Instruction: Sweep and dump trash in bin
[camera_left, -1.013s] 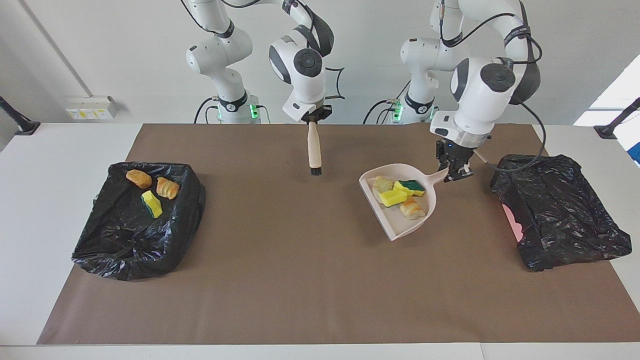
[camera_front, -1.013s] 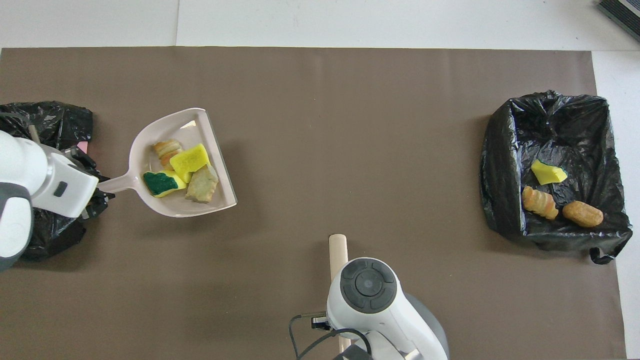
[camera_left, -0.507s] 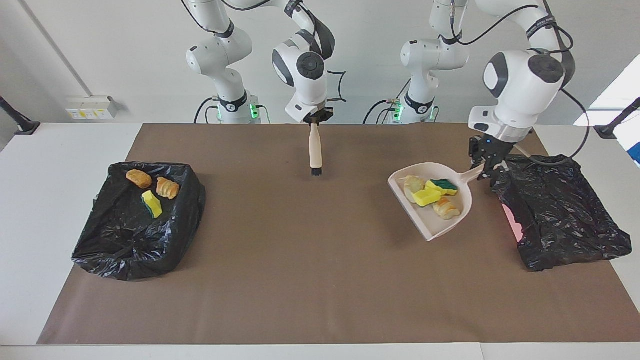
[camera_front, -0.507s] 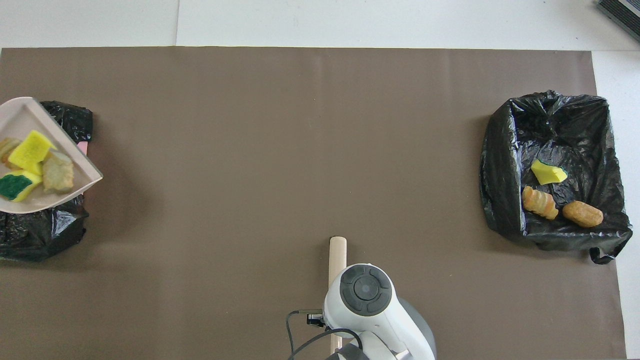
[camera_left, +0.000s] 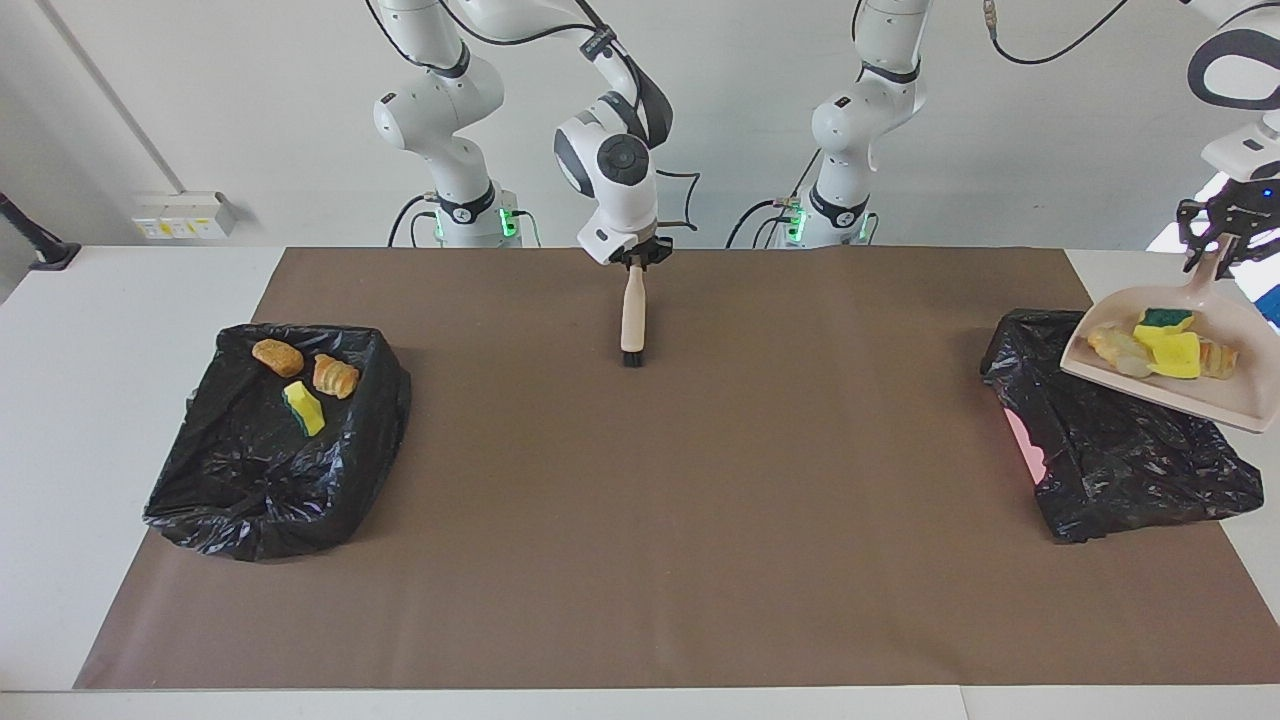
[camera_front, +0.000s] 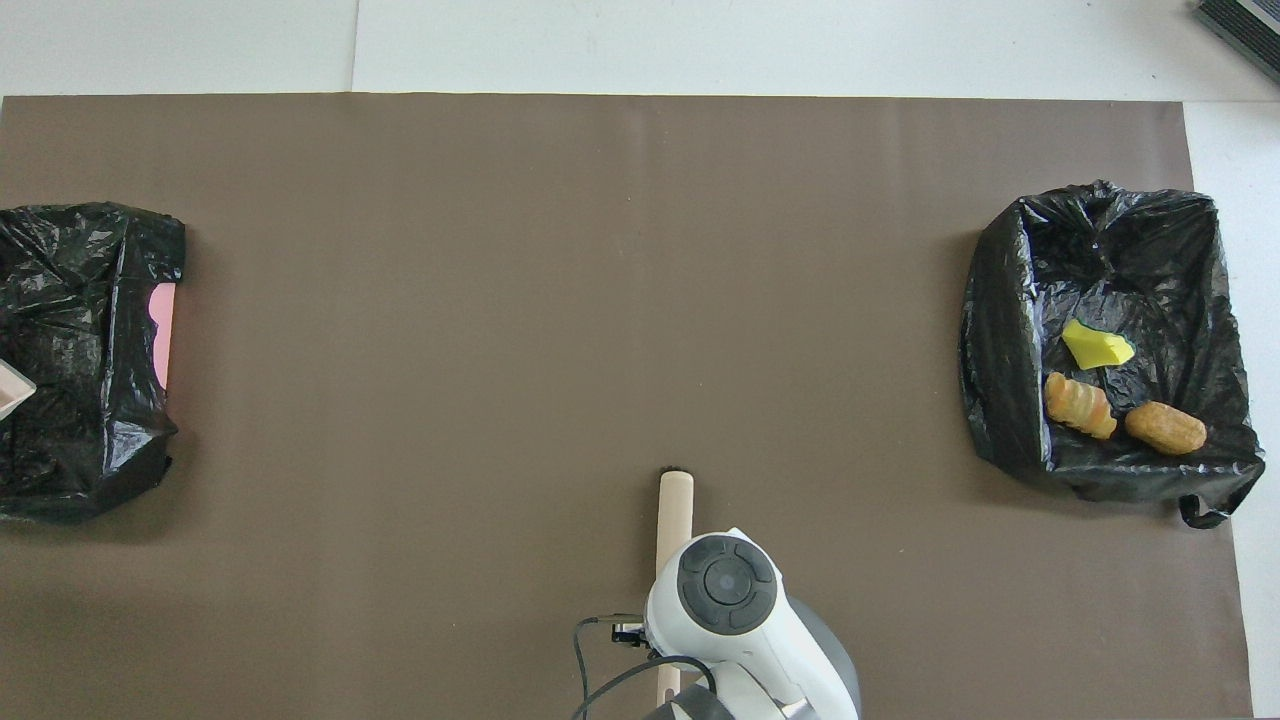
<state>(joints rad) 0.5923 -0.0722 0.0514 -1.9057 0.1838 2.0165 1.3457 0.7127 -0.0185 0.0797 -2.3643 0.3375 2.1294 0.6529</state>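
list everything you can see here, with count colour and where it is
bin at the left arm's end: one, black bag lining with a pink patch showing, on the brown mat
bin at the right arm's end: one, black-lined, on the mat
dustpan: one, pale pink, in the air over the bin at the left arm's end
trash in the dustpan: four pieces, yellow and green sponge and tan lumps
trash in the bin at the right arm's end: three pieces, one yellow sponge, two tan lumps
brush: one, pale wooden handle, dark bristles, lying flat on the mat, nearest the robots
mat: one, brown, on the white table
left gripper: holds the dustpan's handle
right gripper: at the brush's handle
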